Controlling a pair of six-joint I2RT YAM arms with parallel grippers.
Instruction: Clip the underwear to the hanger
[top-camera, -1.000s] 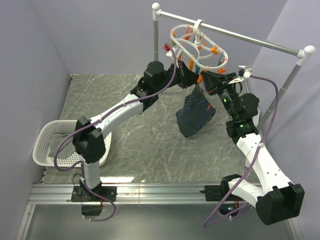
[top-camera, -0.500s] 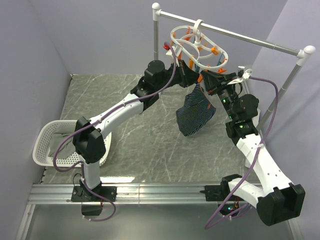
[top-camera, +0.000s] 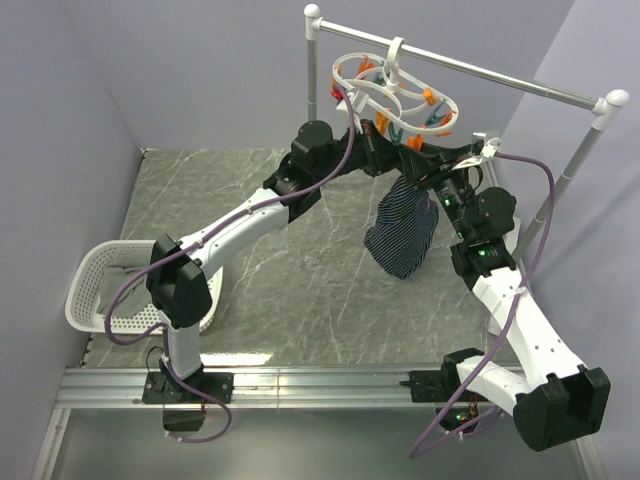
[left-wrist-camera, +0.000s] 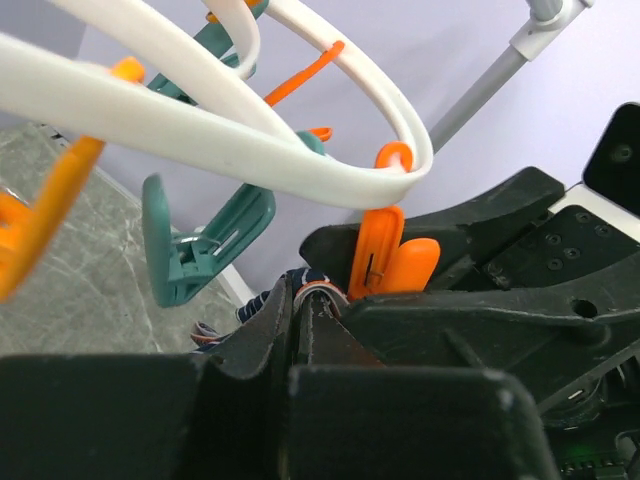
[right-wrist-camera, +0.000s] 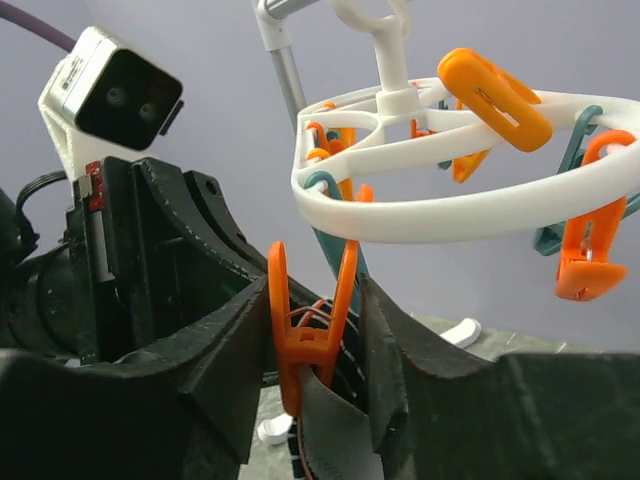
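Observation:
The white hanger (top-camera: 395, 95) hangs from the rail, its orange and teal pegs dangling. The striped navy underwear (top-camera: 405, 232) hangs below it, held up at its waistband. My left gripper (top-camera: 388, 165) is shut on that orange-trimmed waistband (left-wrist-camera: 318, 288), just beside an orange peg (left-wrist-camera: 385, 262). In the right wrist view my right gripper (right-wrist-camera: 312, 320) stands open, its fingers (right-wrist-camera: 235, 350) close on either side of an orange peg (right-wrist-camera: 308, 335). That peg's handles are spread, and its lower end sits on grey fabric (right-wrist-camera: 335, 430). A hanger ring (right-wrist-camera: 450, 215) is just above.
The grey rail stand (top-camera: 500, 78) crosses the back right, with its post (top-camera: 312, 70) on the left. A white basket (top-camera: 95, 290) sits at the table's left edge. A teal peg (left-wrist-camera: 205, 245) dangles left of my left gripper. Walls close in on both sides.
My right gripper's jaws have widened around the orange peg. The underwear has swung to the right and hangs straighter. The hanger has shifted a little.

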